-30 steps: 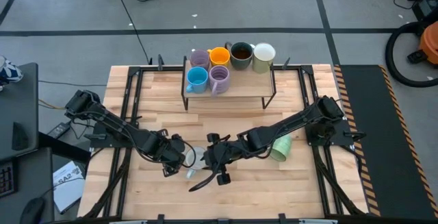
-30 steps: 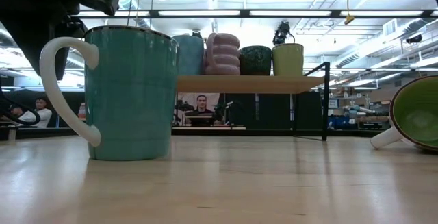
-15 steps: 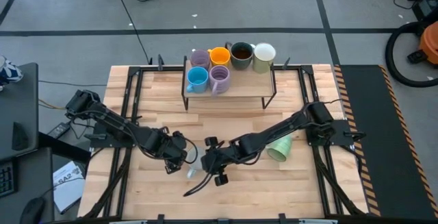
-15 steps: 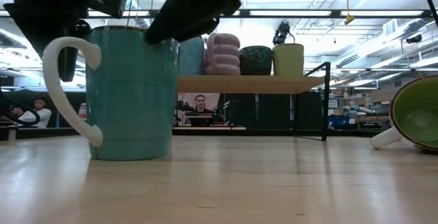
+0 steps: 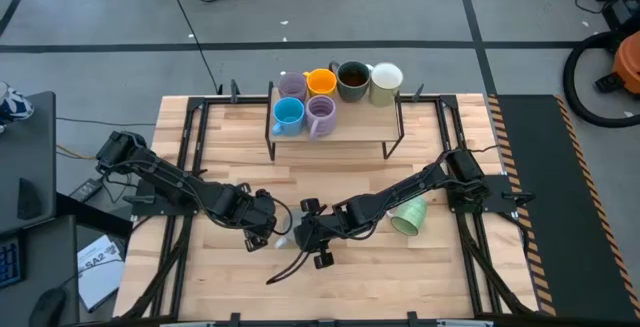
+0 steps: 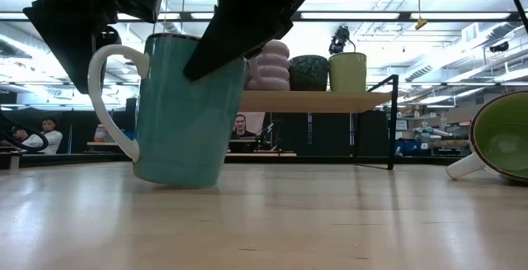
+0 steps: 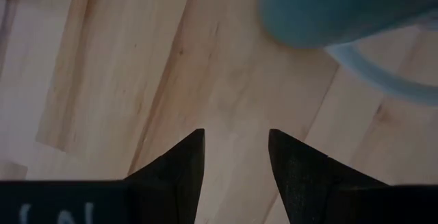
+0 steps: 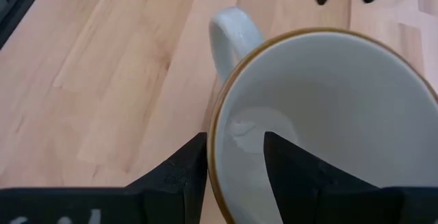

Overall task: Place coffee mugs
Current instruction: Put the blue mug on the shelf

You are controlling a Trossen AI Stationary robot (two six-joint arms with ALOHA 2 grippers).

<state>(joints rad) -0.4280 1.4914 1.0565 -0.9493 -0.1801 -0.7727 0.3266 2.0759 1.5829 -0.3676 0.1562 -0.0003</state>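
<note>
Right tool straddling teal mug rim, tilted

A raised shelf is standing at the back middle of the table, and six mugs are sitting on it in two rows. Near the table's front middle, one mug is tilting on the wood between the left gripper and the right gripper. Another mug is lying on its side to the right, beside the right arm.
</note>
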